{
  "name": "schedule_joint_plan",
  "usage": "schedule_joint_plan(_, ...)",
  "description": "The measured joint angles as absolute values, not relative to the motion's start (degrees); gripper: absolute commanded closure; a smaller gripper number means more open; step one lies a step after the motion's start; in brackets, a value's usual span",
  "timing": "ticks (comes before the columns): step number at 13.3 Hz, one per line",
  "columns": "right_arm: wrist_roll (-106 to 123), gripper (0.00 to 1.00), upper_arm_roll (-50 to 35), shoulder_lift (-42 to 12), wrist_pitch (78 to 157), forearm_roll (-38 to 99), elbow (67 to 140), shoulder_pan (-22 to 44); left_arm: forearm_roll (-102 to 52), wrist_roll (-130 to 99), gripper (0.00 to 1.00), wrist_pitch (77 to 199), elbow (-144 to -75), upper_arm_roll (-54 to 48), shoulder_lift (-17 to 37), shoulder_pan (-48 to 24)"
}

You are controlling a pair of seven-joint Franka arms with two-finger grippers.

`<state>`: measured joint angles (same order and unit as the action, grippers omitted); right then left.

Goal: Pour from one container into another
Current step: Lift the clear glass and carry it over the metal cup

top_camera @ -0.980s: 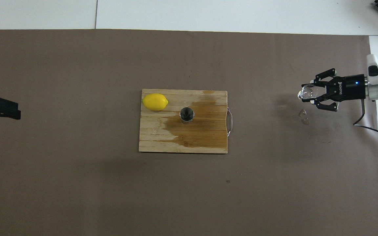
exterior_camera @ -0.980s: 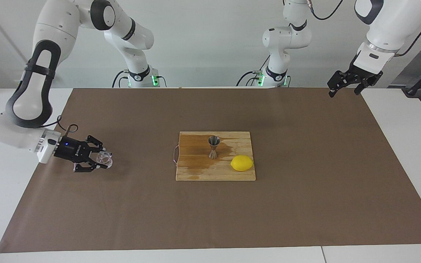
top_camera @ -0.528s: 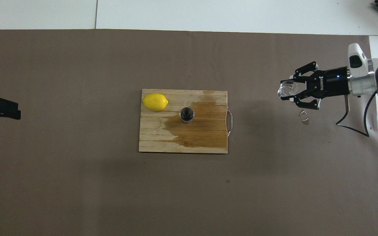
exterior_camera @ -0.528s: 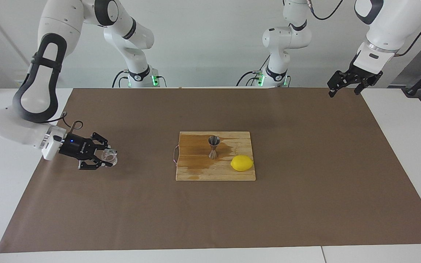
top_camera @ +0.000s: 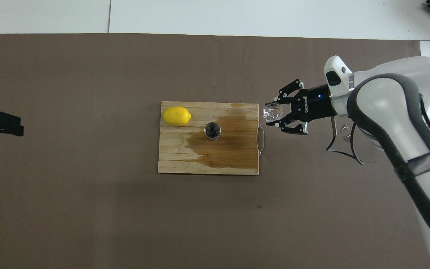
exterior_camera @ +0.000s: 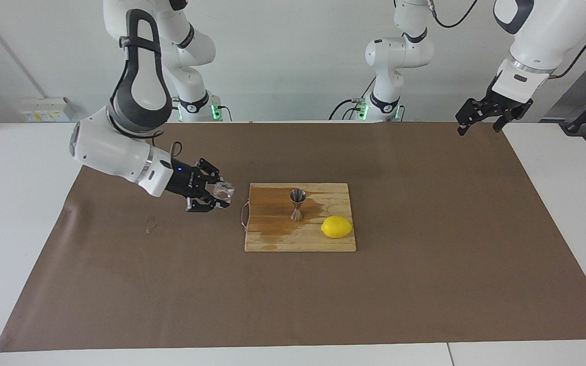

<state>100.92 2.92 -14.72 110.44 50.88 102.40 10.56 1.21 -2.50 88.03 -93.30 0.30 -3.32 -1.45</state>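
1. The glass cup (exterior_camera: 223, 190) is clear, squat and very small. It is held in the air by the right gripper (exterior_camera: 210, 197), over the brown mat just off the handle edge of the cutting board (exterior_camera: 272, 239). I cannot tell whether it holds any liquid.
2. Handling judgement, cup: light, rigid, smooth-walled and breakable. The sound hold is across the side wall, below the rim, leaving the lip free to pour. Excess squeeze risks a crack; too little risks a slip while tilting.
3. The right gripper is closed around the cup, fingertips on its sides, wrist tilted about halfway between upright and level.
4. The steel jigger (exterior_camera: 297, 205) stands upright near the middle of the board, well apart from the cup. A dark wet stain (top_camera: 233, 144) spreads over the board around it, toward the handle edge.
5. Handling judgement, jigger: stiff and light, with a narrow waist, a small foot and a small mouth. It looks easy to knock over, and the wet wood may let it slide. The stream needs careful centring, with no contact.
6. The lemon (exterior_camera: 337, 226) lies on the board near its corner toward the left arm's end, close beside the jigger but not touching.
7. The left gripper (exterior_camera: 482, 119) waits with jaws wide and empty, raised over the middle of the mat's edge at the left arm's end.
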Motion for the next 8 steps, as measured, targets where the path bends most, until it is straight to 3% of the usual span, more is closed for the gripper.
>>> schedule_joint_plan(8, 95.5, 0.68, 3.0, -12.9, 113.4, 49.5, 103.3, 18.4, 1.2, -2.5, 0.00, 88.0, -93.3, 0.3, -3.3, -1.5)
